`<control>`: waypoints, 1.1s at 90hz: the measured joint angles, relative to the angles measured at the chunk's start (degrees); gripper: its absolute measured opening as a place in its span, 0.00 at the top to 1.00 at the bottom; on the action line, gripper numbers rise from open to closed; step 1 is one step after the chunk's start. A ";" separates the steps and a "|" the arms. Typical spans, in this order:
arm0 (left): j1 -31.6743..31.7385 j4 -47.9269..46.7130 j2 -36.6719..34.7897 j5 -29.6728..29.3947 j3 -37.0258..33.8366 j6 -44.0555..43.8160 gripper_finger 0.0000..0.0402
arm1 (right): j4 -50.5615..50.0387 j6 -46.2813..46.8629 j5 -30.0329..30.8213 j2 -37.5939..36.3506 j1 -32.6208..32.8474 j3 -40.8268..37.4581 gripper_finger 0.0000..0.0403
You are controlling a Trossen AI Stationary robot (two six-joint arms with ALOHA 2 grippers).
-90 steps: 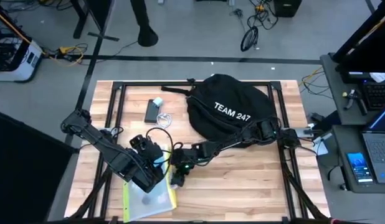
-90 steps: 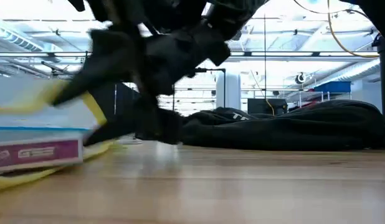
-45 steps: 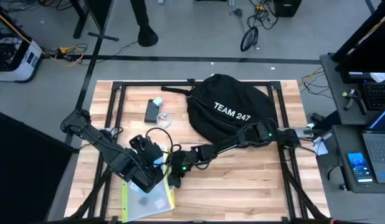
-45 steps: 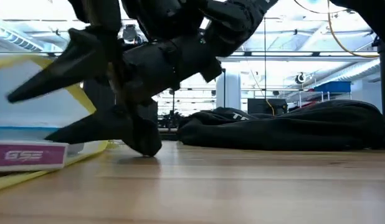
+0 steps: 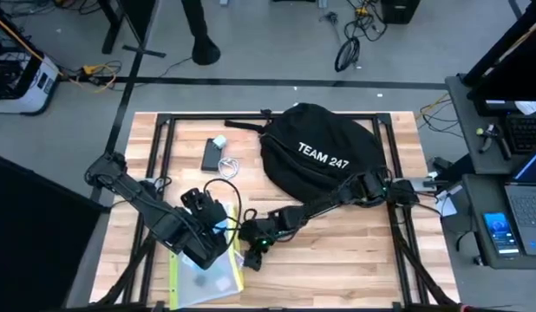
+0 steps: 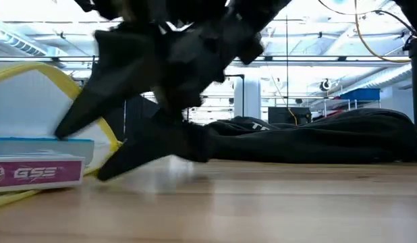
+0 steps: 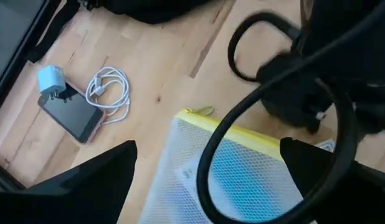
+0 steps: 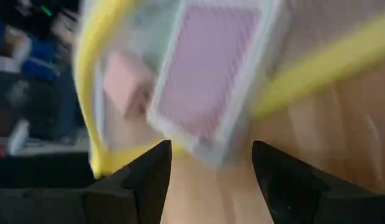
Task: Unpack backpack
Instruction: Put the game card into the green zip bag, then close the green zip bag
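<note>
I've got the backpack (image 5: 318,156) lying flat at the far centre of the table (image 5: 355,260), "TEAM 247" lettering up, its strap trailing off to the far left. In the low view it shows as a low slumped black mound (image 6: 310,138), so I judge it soft and floppy with little left inside: it will sag and fold if lifted by one point. Fabric looks matte, not slippery. I'd take it by the top handle or pinch a fold near the zip opening; I can't see from here where the opening sits.

Already out on the table: a phone (image 5: 211,153) with a small charger plug (image 5: 220,142) and a coiled white cable (image 5: 229,165) at the far left, all close together, also seen from the left wrist (image 7: 73,112). Near left lies a yellow-edged mesh pouch (image 5: 207,276); a pink card box (image 8: 211,74) shows through it in the right wrist view.

My right gripper (image 5: 256,254) is stretched low across the table, just right of the pouch, fingers (image 8: 133,180) spread apart and holding nothing, card box right ahead of them. My left gripper (image 5: 207,251) sits over the pouch's far end; its dark fingers (image 7: 86,180) stand wide apart in the wrist view, nothing between them.

Both arms are well apart from the backpack now.
</note>
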 joint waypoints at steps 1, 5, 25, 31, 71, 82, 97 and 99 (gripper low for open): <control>0.00 0.01 0.00 -0.08 0.00 0.00 0.04 | 0.74 0.35 0.12 0.19 0.03 -0.01 0.49; 0.03 0.00 0.00 -0.19 0.00 0.01 0.04 | 5.70 1.80 0.41 1.06 0.11 0.04 0.49; 0.22 0.37 -0.02 -0.18 0.00 -0.10 0.04 | 19.30 7.85 1.04 5.07 0.20 0.28 0.49; 0.22 0.45 -0.02 -0.06 0.00 -0.10 0.04 | 20.56 7.53 0.12 5.38 0.28 0.28 0.49; 0.22 1.33 -0.02 0.35 0.00 4.42 0.04 | -0.67 -10.65 -3.03 -3.85 -2.19 0.04 0.49; 0.68 1.65 -0.02 0.12 0.00 5.84 0.04 | -15.16 -20.77 3.29 -8.72 -3.32 -0.02 0.49; 3.84 1.88 -0.02 -1.88 0.00 10.55 0.04 | -26.50 -30.06 14.65 -13.83 -5.24 0.05 0.49; 4.41 1.87 -0.02 -1.94 0.00 11.52 0.04 | -26.99 -30.99 14.95 -14.05 -5.50 0.04 0.49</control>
